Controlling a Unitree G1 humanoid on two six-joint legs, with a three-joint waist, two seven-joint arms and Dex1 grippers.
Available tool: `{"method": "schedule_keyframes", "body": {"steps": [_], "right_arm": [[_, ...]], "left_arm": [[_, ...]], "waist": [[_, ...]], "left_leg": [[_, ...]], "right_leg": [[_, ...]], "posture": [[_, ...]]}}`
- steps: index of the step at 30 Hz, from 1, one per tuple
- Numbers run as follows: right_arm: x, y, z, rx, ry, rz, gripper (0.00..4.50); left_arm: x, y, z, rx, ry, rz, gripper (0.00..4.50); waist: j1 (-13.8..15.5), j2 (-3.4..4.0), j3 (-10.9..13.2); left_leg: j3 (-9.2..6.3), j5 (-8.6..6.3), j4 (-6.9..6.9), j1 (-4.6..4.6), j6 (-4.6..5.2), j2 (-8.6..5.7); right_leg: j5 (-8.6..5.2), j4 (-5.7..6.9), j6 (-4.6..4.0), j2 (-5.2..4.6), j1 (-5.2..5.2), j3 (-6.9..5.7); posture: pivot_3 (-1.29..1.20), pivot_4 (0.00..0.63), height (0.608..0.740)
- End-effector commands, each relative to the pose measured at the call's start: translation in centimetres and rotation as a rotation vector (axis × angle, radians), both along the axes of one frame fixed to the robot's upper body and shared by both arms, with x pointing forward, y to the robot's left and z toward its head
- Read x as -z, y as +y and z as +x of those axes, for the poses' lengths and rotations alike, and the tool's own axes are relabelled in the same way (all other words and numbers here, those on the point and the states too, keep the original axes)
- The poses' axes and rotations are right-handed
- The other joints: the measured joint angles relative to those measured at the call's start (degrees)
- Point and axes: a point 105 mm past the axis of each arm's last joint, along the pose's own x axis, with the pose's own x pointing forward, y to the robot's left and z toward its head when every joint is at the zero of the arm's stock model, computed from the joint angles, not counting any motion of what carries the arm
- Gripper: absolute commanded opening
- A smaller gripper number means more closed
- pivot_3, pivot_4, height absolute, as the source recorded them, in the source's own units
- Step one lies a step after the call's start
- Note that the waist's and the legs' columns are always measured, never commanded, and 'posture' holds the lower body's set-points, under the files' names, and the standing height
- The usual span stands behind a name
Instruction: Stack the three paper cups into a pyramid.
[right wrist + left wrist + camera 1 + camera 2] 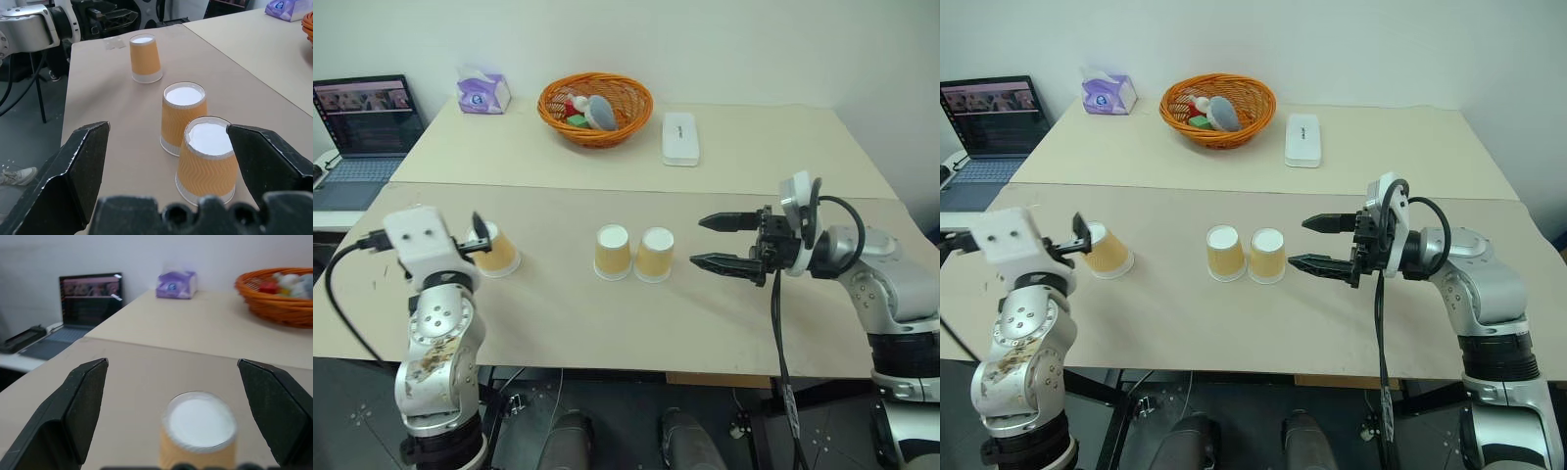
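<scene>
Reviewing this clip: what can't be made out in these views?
- Basket contents: too small in the eye views; cut off by the edge and blurred in the left wrist view.
- Laptop screen: too small to read.
- Left cup: its lower part is cut off in the left wrist view; the left end effector partly covers it in the eye views.

Near table (607, 323), beige top: three paper cups, all upside down. Two (613, 252) (655, 254) stand side by side at centre; one (496, 252) apart at left. Far table (754, 147), adjoining: orange wicker basket (595, 108), white case (680, 138) right of it, purple tissue pack (483, 92) at far left.
</scene>
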Motion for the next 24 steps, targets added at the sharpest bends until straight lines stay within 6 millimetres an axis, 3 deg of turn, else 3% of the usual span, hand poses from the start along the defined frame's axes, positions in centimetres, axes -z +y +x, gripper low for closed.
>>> {"method": "schedule_keyframes", "body": {"steps": [1,3,9,24], "right_arm": [[-1.5,0.2,0.1,-0.011,-0.050,0.017,4.47],[-1.5,0.1,0.1,-0.008,-0.053,0.015,4.47],[-1.8,0.0,-0.2,-0.006,-0.056,0.020,4.47],[-1.7,-0.5,-0.4,0.030,-0.050,0.028,4.47]], "left_arm": [[-0.4,-0.5,0.5,0.015,-0.019,-0.024,4.50],[0.1,-0.9,1.0,0.035,-0.008,-0.038,4.50],[-1.2,-2.1,2.0,0.107,-0.061,-0.006,4.50],[1.4,-2.6,2.7,0.106,0.021,-0.072,4.50]], "waist": [[0.12,-0.02,0.00],[0.07,-0.03,0.00],[0.07,-0.05,0.01],[0.03,-0.05,0.01]], "left_leg": [[-0.01,0.01,0.00,0.00,-0.01,-0.05],[-0.02,0.02,0.01,-0.01,-0.03,-0.11],[-0.13,0.02,0.01,-0.23,-0.04,-0.15],[-0.21,0.04,0.03,-0.27,-0.05,-0.20]], "right_leg": [[0.00,0.00,0.04,-0.05,0.02,-0.01],[0.01,-0.02,0.09,-0.14,0.04,-0.02],[0.01,-0.07,0.12,-0.19,-0.05,-0.14],[0.02,-0.07,0.14,-0.25,-0.04,-0.22]], "posture": [[0.00,0.150,0.675],[0.00,0.150,0.675],[0.00,0.150,0.675],[0.00,0.150,0.675]]}}
